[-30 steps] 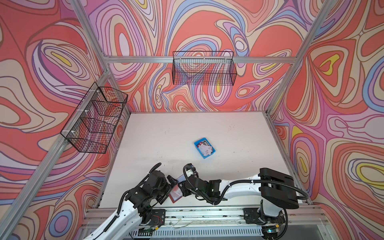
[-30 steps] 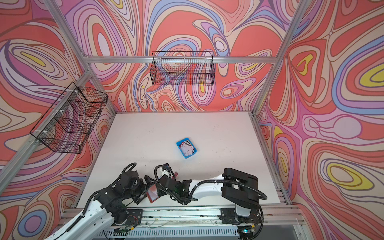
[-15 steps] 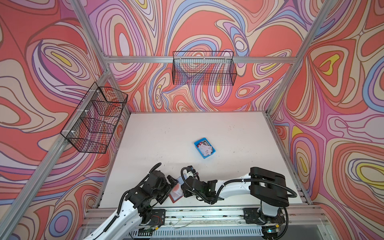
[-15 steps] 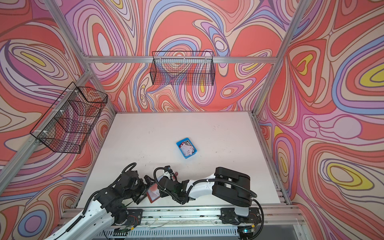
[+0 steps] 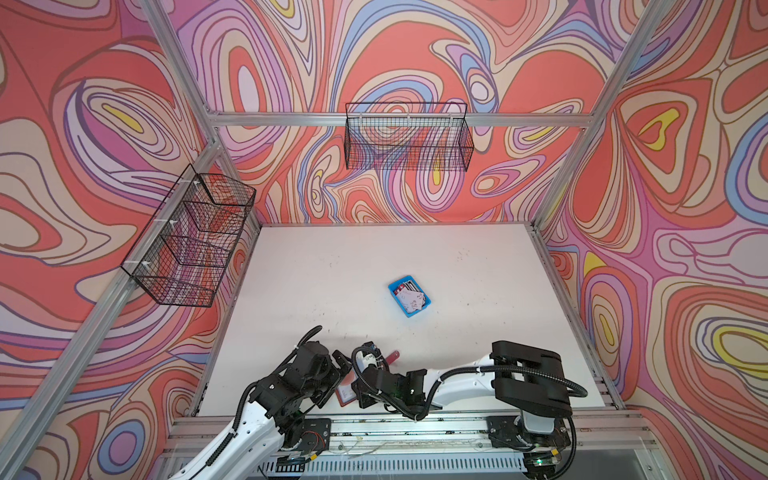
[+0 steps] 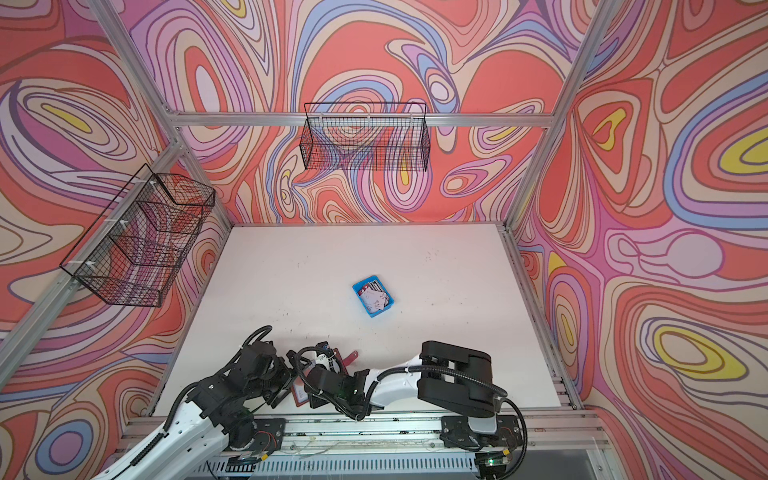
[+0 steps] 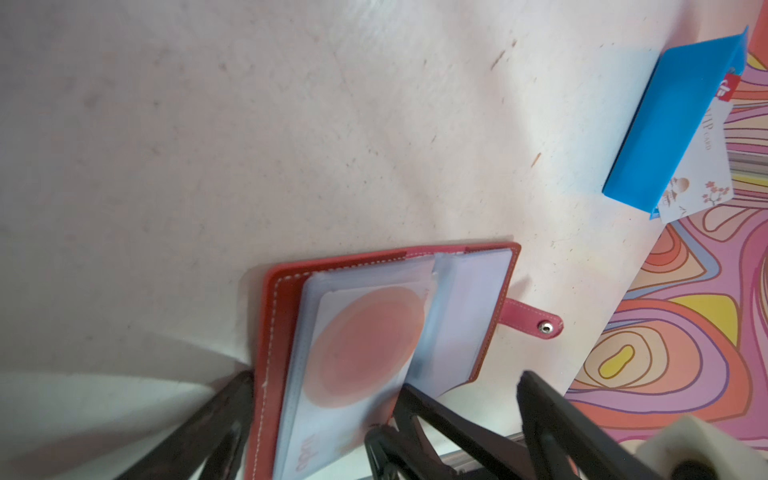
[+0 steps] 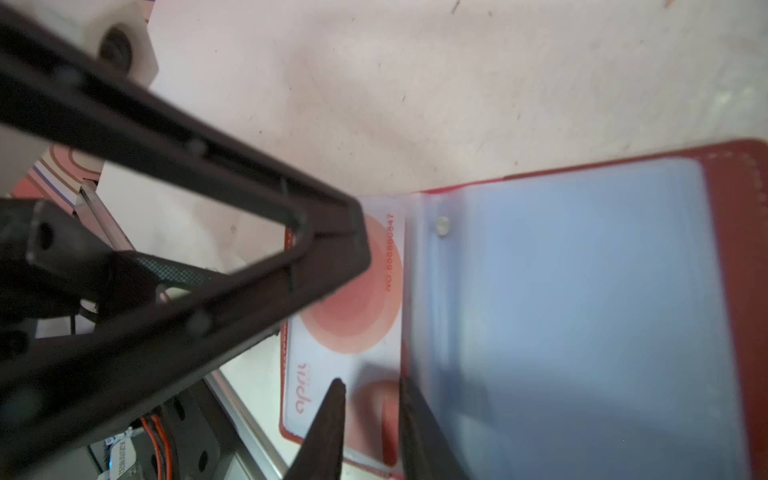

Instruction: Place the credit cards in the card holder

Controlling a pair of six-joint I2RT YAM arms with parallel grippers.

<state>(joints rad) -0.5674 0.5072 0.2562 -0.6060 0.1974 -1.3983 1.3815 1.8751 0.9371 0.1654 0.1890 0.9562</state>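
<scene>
Arms low over open card holder; left jaws wide, right jaws narrowly apart.

Card holder: red stitched booklet lying open near the front edge of the table, clear sleeves fanned, snap tab unfastened. A white card with an orange disc sits in one sleeve. Other credit cards are heaped in the blue tray, well apart.
</scene>
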